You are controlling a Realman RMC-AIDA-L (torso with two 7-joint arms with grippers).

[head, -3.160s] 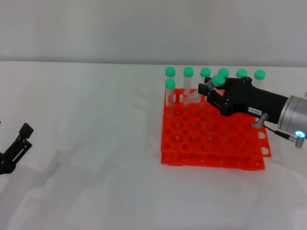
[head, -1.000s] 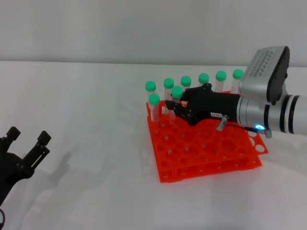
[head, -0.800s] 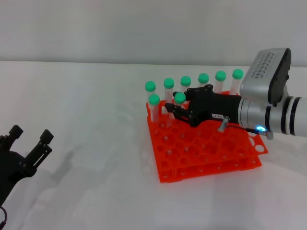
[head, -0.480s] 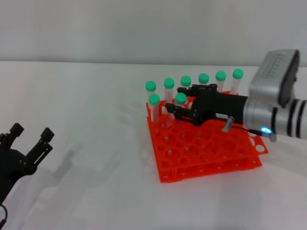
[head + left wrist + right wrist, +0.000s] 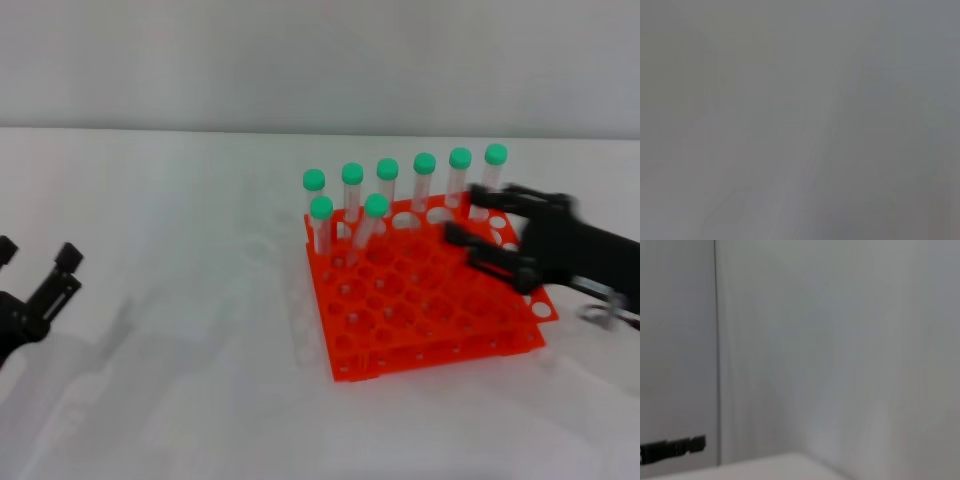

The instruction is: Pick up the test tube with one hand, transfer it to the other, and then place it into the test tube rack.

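Note:
The orange test tube rack [image 5: 437, 347] stands on the white table, right of centre. The test tube [image 5: 376, 205] with its green cap stands in a second-row hole and leans slightly. My right gripper [image 5: 468, 214] is open and empty, low over the rack's right half, well apart from the tube. My left gripper [image 5: 37, 252] is open and empty at the far left edge of the table. Neither wrist view shows the tube or the rack; the right one shows a black gripper finger at its lower left.
Several more green-capped tubes [image 5: 424, 163] fill the rack's back row, and one [image 5: 321, 208] stands at the left end of the second row. White table [image 5: 200, 300] lies between the left gripper and the rack. A grey wall is behind.
My right gripper has let go of the tube, opened and drawn back to the right, leaving the tube standing in the rack. My left gripper has moved a little to the left.

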